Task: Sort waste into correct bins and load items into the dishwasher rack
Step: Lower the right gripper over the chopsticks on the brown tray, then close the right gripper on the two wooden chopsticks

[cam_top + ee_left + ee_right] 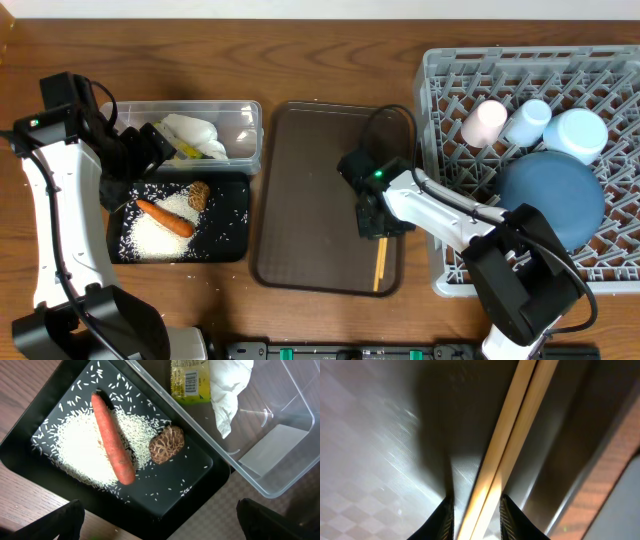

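Note:
My left gripper (150, 150) (160, 527) is open and empty above the black tray (237, 250) (20, 445). The tray holds the carrot (165, 217) (112, 440), the brown seedy lump (199, 195) (166, 445) and the rice (150, 238) (75, 445). The clear tub (250, 110) (280, 435) holds the napkin (200, 135) (227, 385) and the wrapper (185, 152) (190, 380). My right gripper (372, 228) (476, 515) is down on the brown serving tray (310, 180) (370, 435), its fingers part open round the chopsticks (380, 265) (515, 435).
The grey rack (440, 120) at the right holds the dark-blue plate (550, 200), the light-blue bowl (580, 133), the pink cup (485, 122) and the light-blue cup (528, 120). The chopsticks lie near the serving tray's right rim, close to the rack.

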